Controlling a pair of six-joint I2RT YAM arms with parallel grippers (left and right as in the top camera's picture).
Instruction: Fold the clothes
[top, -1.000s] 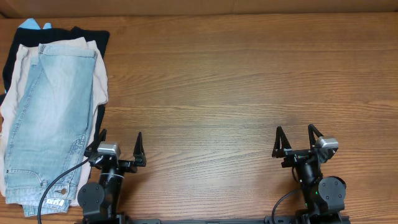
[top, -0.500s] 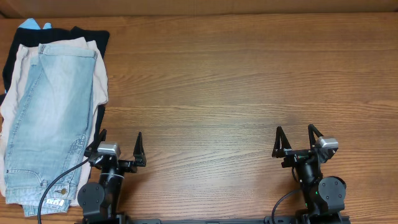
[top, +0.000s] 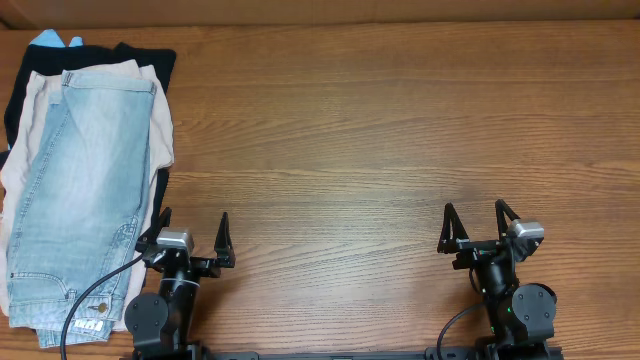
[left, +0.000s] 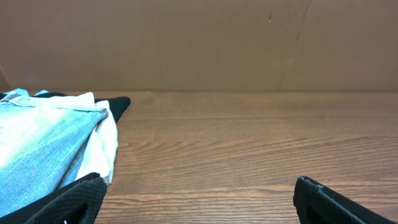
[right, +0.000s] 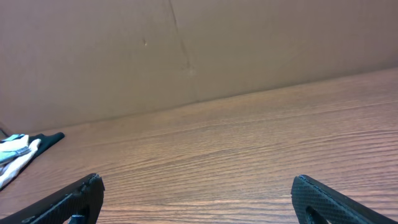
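Overhead and wrist views of my two arms at the counter (top: 400, 130). My left pincer (top: 195, 216) stands at the near edge, left of centre, its two fingers spread wide with only bare wood between them. My right pincer (top: 474, 207) stands at the near edge to the right, likewise spread wide and holding nothing. The two are well apart. The shorts (top: 80, 190) lie flat at the far left of the counter as one long strip running from the far side toward me. Their hem is at the far end and their waistband at the near end, where a small pale patch (top: 90, 325) shows beside my left arm's base. They rest on top of a beige garment (top: 160, 135), whose edges show along their right side and far end. Beneath that lies a black garment (top: 150, 55), and a bit of pale-blue cloth (top: 50, 40) shows at the far left corner. A black cable (top: 100, 284) crosses the waistband end of the shorts. In the left wrist view the shorts reach down to my left finger (left: 68, 199) at the lower left; whether they touch it I cannot tell. A brown wall (left: 199, 43) closes the far side of the counter.
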